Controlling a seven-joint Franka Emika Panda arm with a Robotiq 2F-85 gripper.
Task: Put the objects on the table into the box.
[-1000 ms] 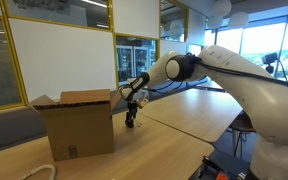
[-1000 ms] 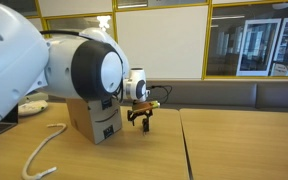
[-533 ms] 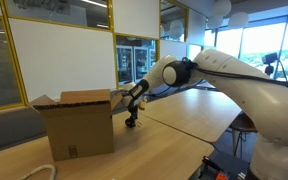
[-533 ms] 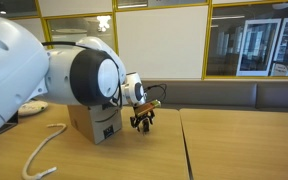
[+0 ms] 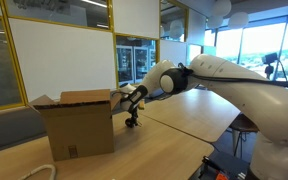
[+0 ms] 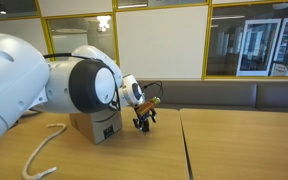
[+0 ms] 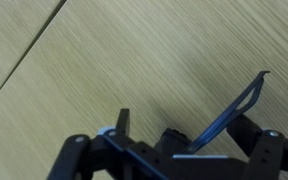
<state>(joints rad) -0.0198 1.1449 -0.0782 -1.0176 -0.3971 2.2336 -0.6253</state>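
In an exterior view the gripper point(image 5: 132, 120) hangs just beside the cardboard box point(image 5: 76, 128), above the table point(image 5: 189, 118). The white cord point(image 5: 36, 172) lies by the box's opposite corner, well apart from the fingers. In an exterior view the cord point(image 6: 44, 150) runs along the side of the box point(image 6: 96, 127) away from the gripper point(image 6: 142, 122). Wrist view: the fingers point(image 7: 122, 118) stand apart, with table wood between them.
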